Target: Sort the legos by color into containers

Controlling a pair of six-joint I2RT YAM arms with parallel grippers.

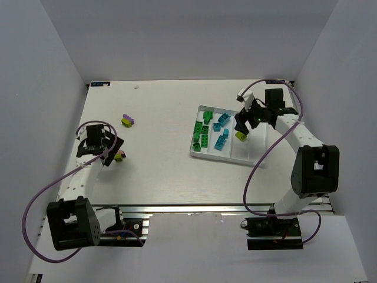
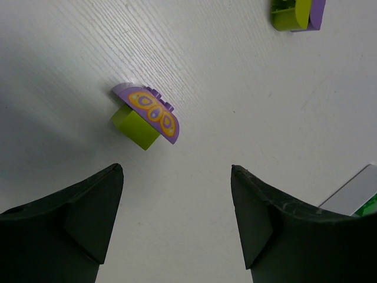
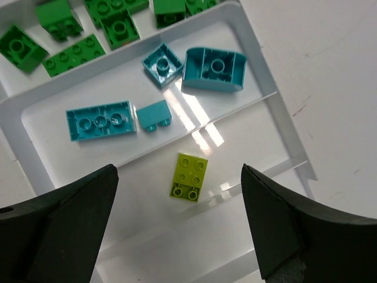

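The white tray (image 1: 224, 159) lies at the right, its containers running away from me. Green legos (image 1: 200, 132) fill the leftmost one, cyan legos (image 1: 221, 132) the one beside it. A lime brick (image 3: 189, 176) lies alone on the floor of the third container, studs up. My right gripper (image 3: 178, 170) hangs open above it, touching nothing. At the left, my left gripper (image 2: 177, 171) is open over bare table. Just ahead of it lies a purple-and-lime lego (image 2: 146, 116); a second one (image 2: 297, 13) lies farther off.
White walls enclose the table on three sides. In the top view the two purple-and-lime pieces lie at the left, one (image 1: 120, 155) by the left gripper (image 1: 111, 152) and one (image 1: 128, 121) farther back. A tray corner (image 2: 353, 197) shows in the left wrist view.
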